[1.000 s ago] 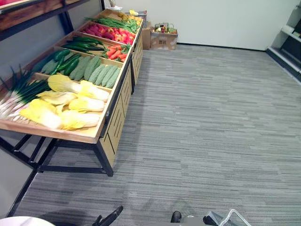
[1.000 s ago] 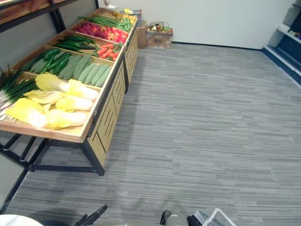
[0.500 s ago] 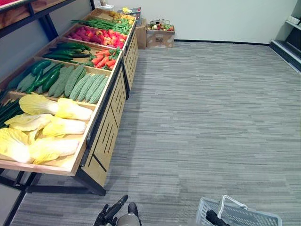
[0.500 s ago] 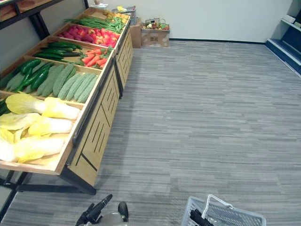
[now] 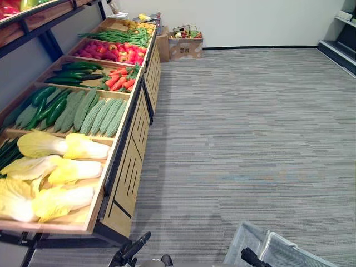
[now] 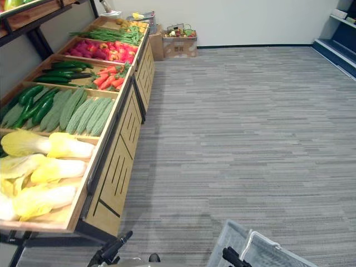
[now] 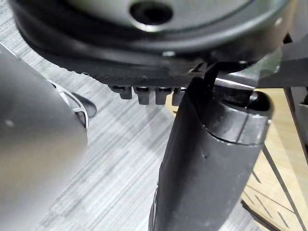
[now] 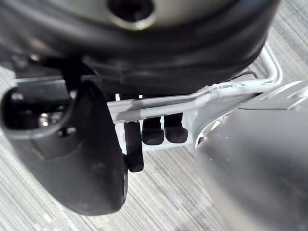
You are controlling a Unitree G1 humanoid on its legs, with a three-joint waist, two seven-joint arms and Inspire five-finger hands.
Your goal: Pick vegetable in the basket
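Observation:
A long wooden stall (image 5: 129, 167) runs along my left, its bins holding vegetables. Pale yellow cabbages (image 5: 61, 167) lie nearest. Behind them come bumpy green gourds (image 5: 94, 111), cucumbers (image 5: 44, 103), carrots (image 5: 119, 80), red peppers (image 5: 111, 53) and green beans (image 5: 119, 36). My right hand (image 8: 154, 130) is shut on the white handle (image 8: 192, 98) of a light grey basket (image 5: 278, 250), which hangs low at my right over the carpet. The basket's inside is mostly out of view. My left hand (image 5: 132, 251) hangs low beside the stall's near corner, fingers relaxed and holding nothing.
A dark upper shelf (image 5: 33, 14) overhangs the back of the stall. By the far wall stands a cardboard box (image 5: 186, 44) of goods. Another shelf unit (image 5: 342, 53) edges the far right. Grey carpet (image 5: 239, 128) stretches wide to the right of the stall.
The whole picture has shifted as the camera moved, so the stall now looks nearer and more side-on. The basket in my right hand has come further into view at the lower right.

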